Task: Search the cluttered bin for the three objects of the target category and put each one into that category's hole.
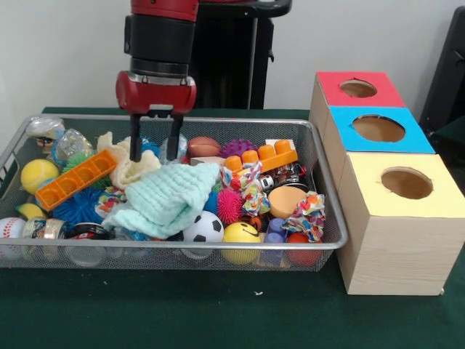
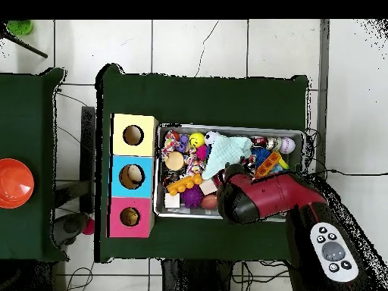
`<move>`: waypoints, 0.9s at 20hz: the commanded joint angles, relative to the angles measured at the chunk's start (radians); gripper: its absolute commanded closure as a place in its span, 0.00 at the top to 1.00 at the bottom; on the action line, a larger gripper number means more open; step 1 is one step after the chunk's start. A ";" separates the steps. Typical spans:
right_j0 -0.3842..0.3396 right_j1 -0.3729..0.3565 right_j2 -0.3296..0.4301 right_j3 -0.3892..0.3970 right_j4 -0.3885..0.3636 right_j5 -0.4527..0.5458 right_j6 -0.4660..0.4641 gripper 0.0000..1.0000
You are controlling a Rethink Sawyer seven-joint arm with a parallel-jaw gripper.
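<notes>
A wire mesh bin (image 1: 218, 121) holds a heap of toys and cloths. My gripper (image 1: 154, 155) hangs above it, left of its middle, open, its two black fingers (image 1: 135, 145) reaching down beside a cream cloth (image 1: 131, 169). Nothing is held. Just in front lies a mint green cloth (image 1: 168, 200). Around it are an orange tray-shaped block (image 1: 75, 179), a soccer ball (image 1: 203, 228), a yellow smiley ball (image 1: 241, 234), a brown football (image 1: 203, 146) and an orange brick (image 1: 266, 155). In the overhead view the red arm (image 2: 250, 198) covers the gripper and part of the bin (image 2: 231, 127).
Three wooden boxes with round holes stand in a row beside the bin: red top (image 1: 357, 88), blue top (image 1: 378, 129), yellow top (image 1: 407, 183). Overhead they show as yellow (image 2: 133, 135), blue (image 2: 132, 176) and red (image 2: 129, 217). An orange disc (image 2: 15, 183) lies on another table.
</notes>
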 commanded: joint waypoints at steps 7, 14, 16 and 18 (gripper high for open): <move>0.079 0.166 -0.141 -0.155 -0.067 -0.321 0.138 1.00; -0.062 0.210 0.044 -0.099 0.046 -0.141 0.054 1.00; -0.075 0.211 0.063 -0.091 0.065 -0.117 0.040 1.00; -0.077 0.219 0.068 -0.097 0.074 -0.094 0.021 1.00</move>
